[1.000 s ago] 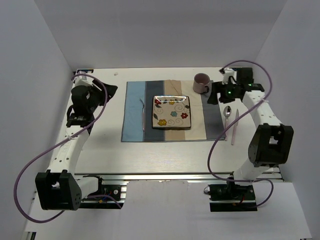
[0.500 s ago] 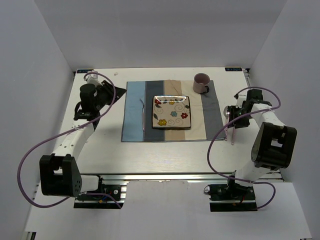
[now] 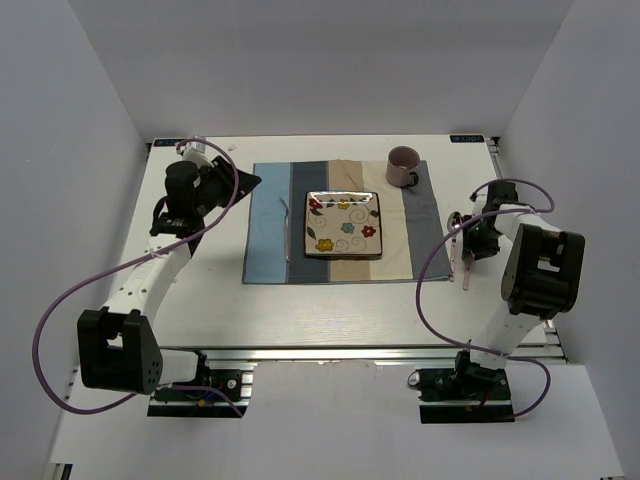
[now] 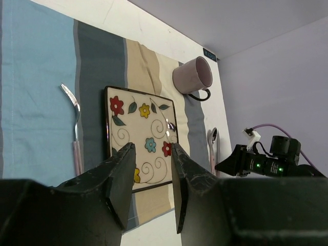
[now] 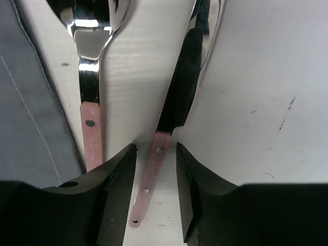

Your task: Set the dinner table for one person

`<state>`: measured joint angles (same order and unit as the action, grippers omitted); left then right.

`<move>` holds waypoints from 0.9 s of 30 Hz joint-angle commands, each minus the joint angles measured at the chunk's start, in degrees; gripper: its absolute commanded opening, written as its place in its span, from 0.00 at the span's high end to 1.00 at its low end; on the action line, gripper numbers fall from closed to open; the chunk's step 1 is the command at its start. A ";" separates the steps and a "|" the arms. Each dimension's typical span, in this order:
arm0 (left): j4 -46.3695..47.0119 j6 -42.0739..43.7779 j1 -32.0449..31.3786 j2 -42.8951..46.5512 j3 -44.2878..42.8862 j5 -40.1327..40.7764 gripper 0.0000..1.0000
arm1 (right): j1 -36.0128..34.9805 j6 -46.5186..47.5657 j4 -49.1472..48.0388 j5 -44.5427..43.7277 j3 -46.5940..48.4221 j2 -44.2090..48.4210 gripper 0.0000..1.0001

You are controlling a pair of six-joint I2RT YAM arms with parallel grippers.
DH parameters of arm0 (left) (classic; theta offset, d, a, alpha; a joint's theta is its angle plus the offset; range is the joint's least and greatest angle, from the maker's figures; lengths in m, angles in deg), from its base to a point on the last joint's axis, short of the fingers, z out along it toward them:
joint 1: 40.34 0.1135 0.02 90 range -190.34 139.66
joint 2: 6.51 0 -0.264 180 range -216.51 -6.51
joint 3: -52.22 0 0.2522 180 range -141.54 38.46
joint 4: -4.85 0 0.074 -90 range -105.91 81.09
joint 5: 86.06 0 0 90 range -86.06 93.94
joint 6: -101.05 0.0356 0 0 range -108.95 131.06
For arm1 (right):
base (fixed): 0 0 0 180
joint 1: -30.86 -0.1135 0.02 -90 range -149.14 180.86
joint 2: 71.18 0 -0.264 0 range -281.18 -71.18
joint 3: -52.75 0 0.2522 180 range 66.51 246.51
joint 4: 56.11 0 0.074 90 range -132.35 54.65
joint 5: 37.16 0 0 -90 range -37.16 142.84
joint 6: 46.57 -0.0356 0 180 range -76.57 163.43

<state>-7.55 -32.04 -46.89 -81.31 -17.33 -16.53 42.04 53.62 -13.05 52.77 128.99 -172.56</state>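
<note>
On the off-white dinner table (image 3: 300,310) lies a striped placemat (image 3: 268,230) with a flowered square plate (image 3: 345,224), a fork (image 3: 286,230) left of it and a mauve mug (image 3: 403,165) at its far right corner. A spoon (image 3: 455,222) and a pink-handled knife (image 3: 465,272) lie on the table right of the mat. My right gripper (image 3: 468,245) is open and low over them, its jaws on either side of the knife's handle (image 5: 148,184), with the spoon (image 5: 91,133) just to its left. My left gripper (image 3: 250,182) is open and empty above the mat's far left edge.
White walls enclose the table on three sides. A metal rail (image 3: 330,352) runs along the near edge between the arm bases. In the left wrist view the fork (image 4: 76,123), plate (image 4: 141,138), mug (image 4: 192,77) and spoon (image 4: 212,146) show beyond my fingers.
My right gripper has drawn back from beside the mug and come down over the knife and spoon. My left gripper has swung right to the placemat's left edge.
</note>
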 commanded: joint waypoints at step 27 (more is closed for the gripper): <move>0.13 1.60 -0.22 -1.92 -4.24 -1.24 0.56 | -11.42 -13.96 -3.54 12.91 6.17 12.88 1.00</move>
<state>-7.68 -30.83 -46.91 -83.72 -18.75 -16.70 35.20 45.84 -15.45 61.51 135.08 -161.39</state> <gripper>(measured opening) 0.441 0.096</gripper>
